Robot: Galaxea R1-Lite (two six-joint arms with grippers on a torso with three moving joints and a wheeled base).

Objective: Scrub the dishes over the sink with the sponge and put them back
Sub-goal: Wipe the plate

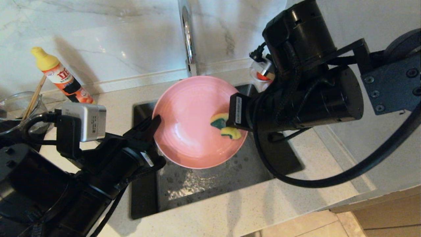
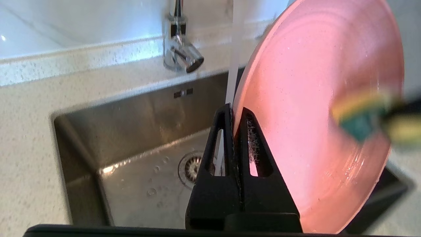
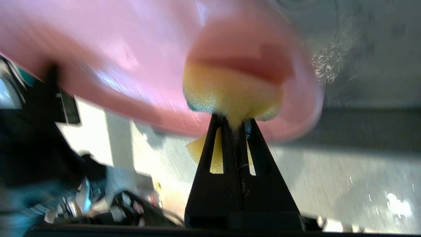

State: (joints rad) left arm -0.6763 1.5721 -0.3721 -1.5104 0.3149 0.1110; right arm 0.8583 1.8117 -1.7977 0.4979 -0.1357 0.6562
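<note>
A shallow pink plate (image 1: pixel 190 121) hangs tilted over the steel sink (image 1: pixel 210 184). My left gripper (image 1: pixel 155 122) is shut on the plate's left rim; in the left wrist view the rim (image 2: pixel 235 118) sits pinched between the black fingers of that gripper (image 2: pixel 237 113). My right gripper (image 3: pixel 234 119) is shut on the yellow sponge (image 1: pixel 226 125) with its green layer, squeezed in the middle. The sponge (image 3: pixel 230 89) presses against the right part of the pink plate's (image 3: pixel 115 59) inner face. The same sponge (image 2: pixel 365 115) shows at the plate's (image 2: pixel 306 98) right side. The teal bowl is out of view.
The chrome tap (image 1: pixel 188 36) rises behind the sink, and a stream of water (image 2: pixel 233 69) falls just behind the plate. A detergent bottle (image 1: pixel 61 75) with a yellow cap and a clear glass bowl (image 1: pixel 19 105) stand on the counter at the left. The drain strainer (image 2: pixel 192 168) lies below.
</note>
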